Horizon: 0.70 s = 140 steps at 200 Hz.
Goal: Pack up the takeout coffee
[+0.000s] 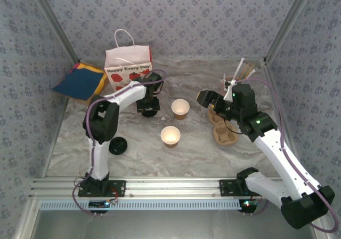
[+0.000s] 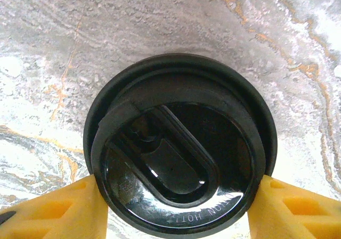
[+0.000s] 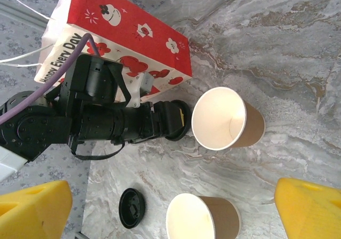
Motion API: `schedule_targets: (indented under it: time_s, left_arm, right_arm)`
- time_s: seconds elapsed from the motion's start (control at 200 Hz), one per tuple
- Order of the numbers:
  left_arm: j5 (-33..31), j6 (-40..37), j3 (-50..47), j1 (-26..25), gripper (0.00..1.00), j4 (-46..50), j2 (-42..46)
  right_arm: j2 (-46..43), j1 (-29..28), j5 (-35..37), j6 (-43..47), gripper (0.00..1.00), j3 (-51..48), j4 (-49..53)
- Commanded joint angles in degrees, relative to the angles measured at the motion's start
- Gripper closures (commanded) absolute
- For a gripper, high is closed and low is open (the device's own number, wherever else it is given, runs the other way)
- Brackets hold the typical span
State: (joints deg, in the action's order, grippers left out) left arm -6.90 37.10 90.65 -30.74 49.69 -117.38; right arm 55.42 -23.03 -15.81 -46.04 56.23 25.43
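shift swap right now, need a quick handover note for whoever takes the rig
Left gripper: closed on a black lid that sits on the table in front of the gift bag.
Right gripper: open and empty, near the cup carrier.
Far cup and near cup stand open mid-table. A second lid lies by the left arm.
Done: nothing lidded or packed yet.
Left: lid both cups, then probably pack them in the carrier or bag.
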Motion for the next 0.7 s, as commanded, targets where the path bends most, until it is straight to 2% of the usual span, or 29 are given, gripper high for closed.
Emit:
schedule_targets:
  time_s: [0.0, 0.245, 0.485, 0.694]
  left_arm:
    - [0.11, 0.68, -1.25, 0.00, 0.38, 1.07, 2.53]
    - [0.97, 1.48, -4.26, -0.89, 0.39, 0.93, 7.31]
    - [3.51, 2.36, -8.76, -1.27, 0.40, 1.68, 17.87]
    - [8.37, 3.79, -12.85, -1.77, 0.41, 1.68, 27.27]
  right_arm:
    - [-0.42, -0.52, -0.08, -0.56, 0.00, -0.33, -0.84]
    - [-0.53, -1.12, 0.41, -0.18, 0.00, -0.41, -0.34]
    - [0.08, -2.36, 1.13, 0.57, 0.00, -0.85, -0.48]
    - [2.42, -4.36, 1.18, 1.26, 0.00, -0.77, -1.44]
